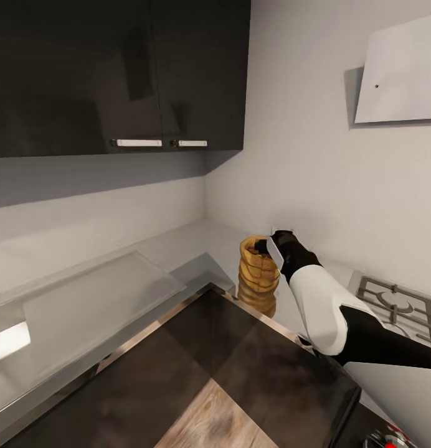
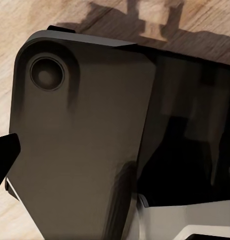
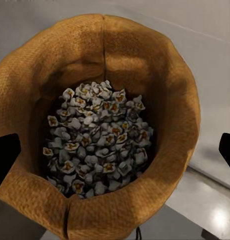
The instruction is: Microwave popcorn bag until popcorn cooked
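The tan burlap popcorn bag (image 1: 258,274) stands upright on the glossy grey countertop (image 1: 190,246), near the wall corner. My right gripper (image 1: 269,244) hangs at its rolled rim. In the right wrist view I look down into the popcorn bag (image 3: 144,55), where a heap of pale popcorn (image 3: 97,135) lies. The right gripper (image 3: 115,155) is open, with one dark fingertip (image 3: 5,160) against the rim and the other apart from it. My left gripper (image 2: 115,160) points at a dark part of my own body, one fingertip (image 2: 5,152) showing. The microwave is out of view.
A gas hob (image 1: 396,308) with grates lies right of the bag, behind my right arm. Dark upper cabinets (image 1: 116,74) hang over the counter, and dark cabinet fronts (image 1: 240,373) drop below its steel edge. A pale flat panel (image 1: 97,298) rests on the counter's left part.
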Motion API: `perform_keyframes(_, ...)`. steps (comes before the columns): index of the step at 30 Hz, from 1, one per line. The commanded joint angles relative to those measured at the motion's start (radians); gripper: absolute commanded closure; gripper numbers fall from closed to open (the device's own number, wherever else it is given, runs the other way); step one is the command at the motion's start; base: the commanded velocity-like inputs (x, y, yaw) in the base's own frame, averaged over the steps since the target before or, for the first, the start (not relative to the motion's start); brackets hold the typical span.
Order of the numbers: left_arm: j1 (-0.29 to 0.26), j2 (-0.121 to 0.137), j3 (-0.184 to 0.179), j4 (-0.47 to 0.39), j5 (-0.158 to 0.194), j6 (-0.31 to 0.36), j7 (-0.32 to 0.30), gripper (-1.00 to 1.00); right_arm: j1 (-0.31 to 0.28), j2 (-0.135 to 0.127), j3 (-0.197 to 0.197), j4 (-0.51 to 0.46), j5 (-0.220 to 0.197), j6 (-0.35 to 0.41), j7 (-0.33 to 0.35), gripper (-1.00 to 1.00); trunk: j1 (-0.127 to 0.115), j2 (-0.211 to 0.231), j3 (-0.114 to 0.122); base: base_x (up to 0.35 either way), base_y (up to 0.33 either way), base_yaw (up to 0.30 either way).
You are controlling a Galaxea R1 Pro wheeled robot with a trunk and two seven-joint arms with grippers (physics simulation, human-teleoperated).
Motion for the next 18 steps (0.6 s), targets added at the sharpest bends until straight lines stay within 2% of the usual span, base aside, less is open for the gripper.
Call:
perform_keyframes(1,0.000,0.000,0.003,-0.001,0.005,-0.001,0.000,-1.00,-0.001,0.001,-0.008,-0.002,-0.002,0.004,0.002,-1.00,0.000,-0.001,-0.001,0.000,0.000,0.000)
perform_keyframes(3,0.000,0.000,0.003,-0.001,0.005,-0.002,0.000,-1.00,-0.001,0.001,-0.008,-0.002,-0.024,0.003,0.002,-1.00,0.000,-0.001,-0.001,0.000,0.000,0.000)
perform_keyframes(7,0.000,0.000,0.003,-0.001,0.005,-0.001,0.000,-1.00,-0.001,-0.007,-0.009,-0.003,-0.039,-0.016,0.001,-1.00,0.000,-0.001,-0.001,0.000,0.000,0.000)
perform_keyframes(11,0.000,0.000,0.003,-0.001,0.005,-0.002,0.000,-1.00,-0.001,-0.031,-0.009,-0.001,-0.043,-0.028,0.000,-1.00,0.000,-0.001,-0.001,0.000,0.000,0.000)
perform_keyframes(13,0.000,0.000,0.003,-0.001,0.005,-0.002,0.000,-1.00,-0.001,-0.062,-0.008,-0.001,-0.044,-0.029,0.000,-1.00,0.000,-0.001,-0.001,0.000,0.000,0.000)
perform_keyframes(18,0.000,0.000,0.003,-0.001,0.004,-0.002,-0.004,-1.00,-0.001,-0.075,-0.007,0.019,-0.045,-0.031,0.000,-1.00,0.000,-0.001,-0.001,0.000,0.000,0.000)
